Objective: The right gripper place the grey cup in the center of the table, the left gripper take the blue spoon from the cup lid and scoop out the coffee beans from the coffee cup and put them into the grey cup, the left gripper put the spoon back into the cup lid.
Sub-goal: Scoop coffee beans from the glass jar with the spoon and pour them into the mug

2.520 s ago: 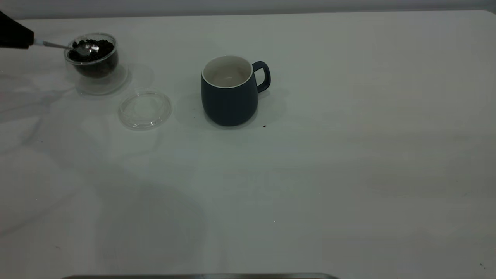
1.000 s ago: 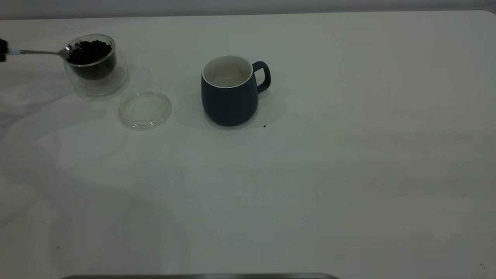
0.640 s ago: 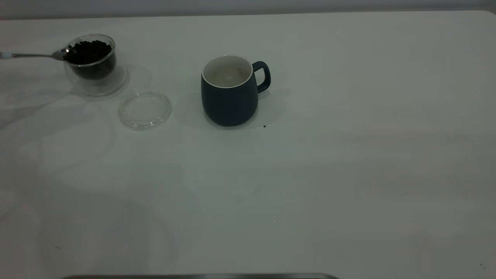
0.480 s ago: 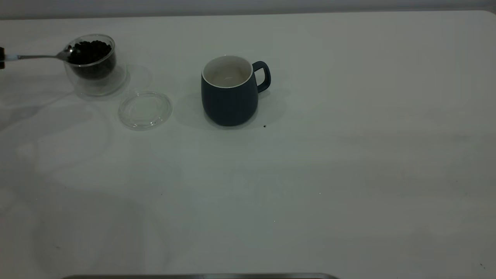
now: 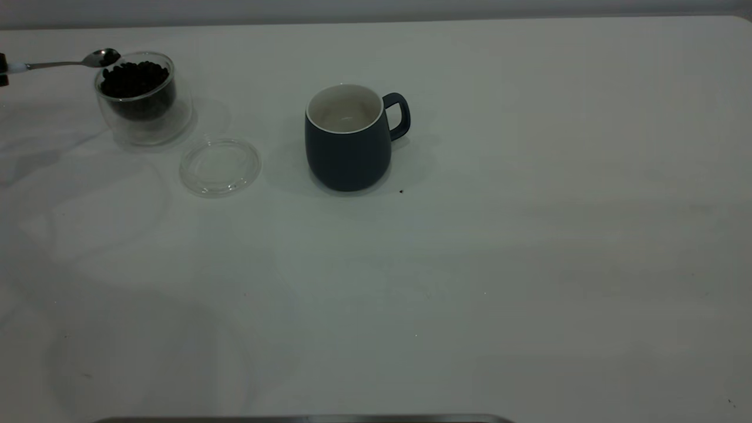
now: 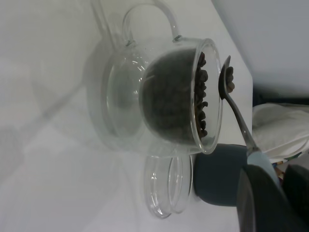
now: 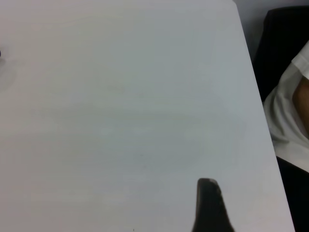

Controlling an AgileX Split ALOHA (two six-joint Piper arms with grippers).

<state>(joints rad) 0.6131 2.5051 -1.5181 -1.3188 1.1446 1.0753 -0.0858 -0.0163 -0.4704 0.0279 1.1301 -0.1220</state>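
Note:
The clear coffee cup (image 5: 138, 100) stands at the table's far left, filled with coffee beans (image 5: 135, 79). My left gripper (image 5: 2, 69) is at the left edge, shut on the blue spoon's pale handle (image 6: 263, 162). The spoon bowl (image 5: 106, 57) hovers just above the cup's rim with a few beans in it (image 6: 229, 81). The cup lid (image 5: 220, 166) lies flat and bare in front of the coffee cup. The grey cup (image 5: 348, 138) stands upright near the middle, with its handle to the right. My right gripper (image 7: 208, 207) hangs over bare table, far from all of these.
The white table (image 5: 499, 247) stretches wide to the right and front of the grey cup. A tiny dark speck (image 5: 401, 191) lies by the grey cup's base. White cloth (image 7: 289, 116) shows beyond the table edge in the right wrist view.
The spoon bowl was dug into the beans at the coffee cup's rim. It has since risen clear above the rim with a few beans in it. Cups and lid have not moved.

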